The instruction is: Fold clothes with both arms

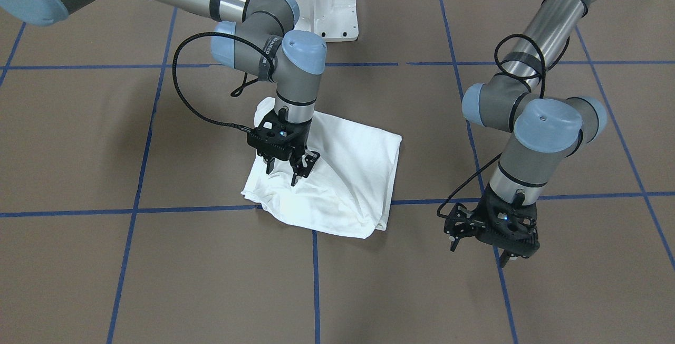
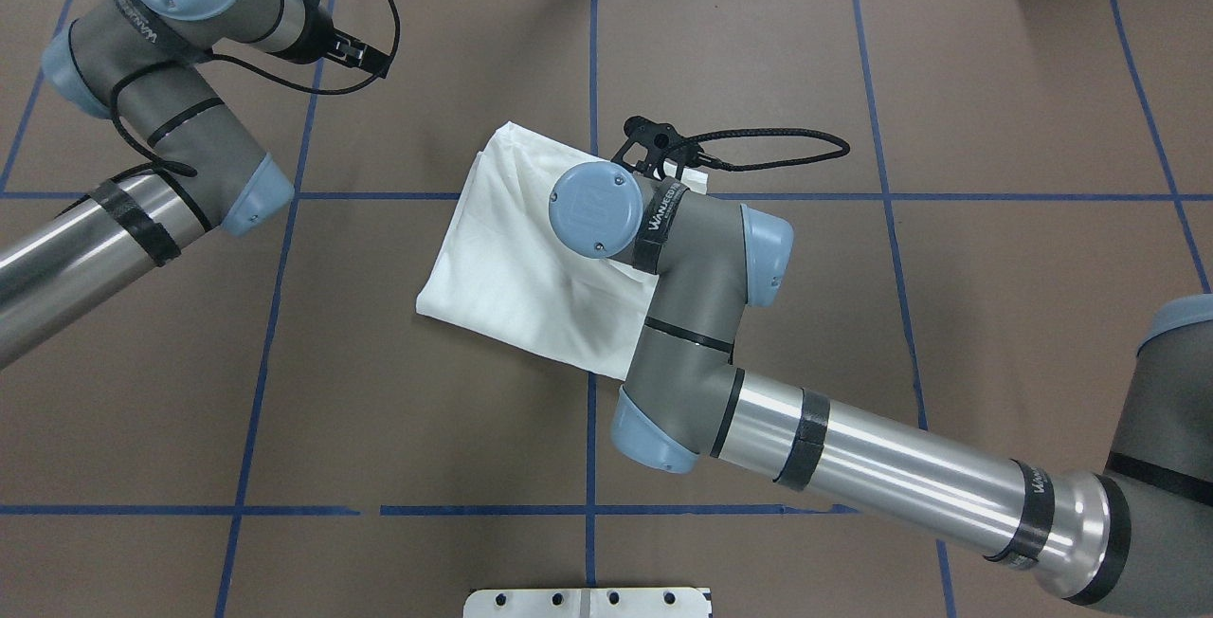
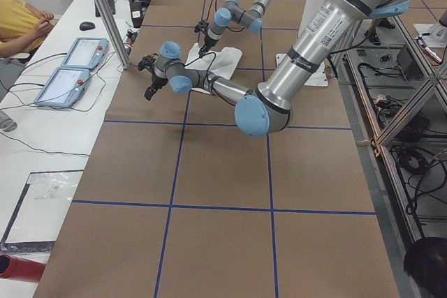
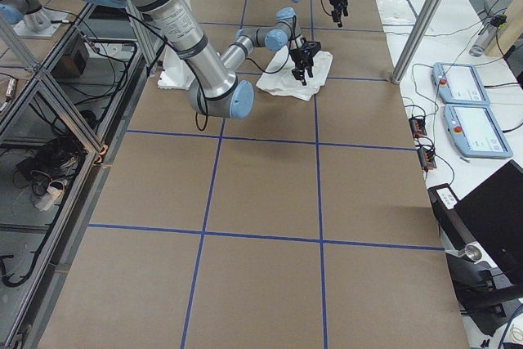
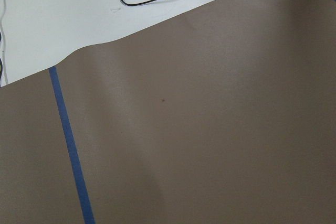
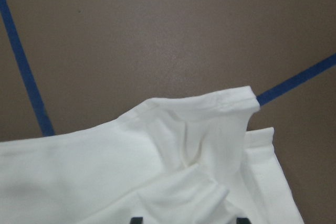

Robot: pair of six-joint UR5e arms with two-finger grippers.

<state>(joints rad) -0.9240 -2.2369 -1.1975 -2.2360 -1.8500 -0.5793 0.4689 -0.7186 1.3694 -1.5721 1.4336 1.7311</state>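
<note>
Now the right gripper (image 1: 281,177), jaws parted, hovers over the folded white T-shirt (image 1: 353,175), likely to tidy it (left gripper (image 1: 477,251), seemingly spread too, waits near the table's (image 1: 105,280) far edge).

White T-shirt (image 1: 343,175) on a brown table (image 1: 105,280) ruled in blue.

The table's matt brown cover carries a grid of blue tape lines (image 1: 184,209). The shirt is plain white over all that shows, with soft grey shadow in its creases. The right arm (image 1: 298,88) and left arm (image 1: 538,143) are grey with polished silver tubes, light-blue joint caps and black bands. The right hand (image 1: 289,171) and left hand (image 1: 477,251) are black, each with a small blue light, and the cables (image 2: 777,133) are black. The pedestal (image 1: 316,1) is white. Beyond the table's edge, a person's sleeve (image 3: 17,22) is yellow.
</note>
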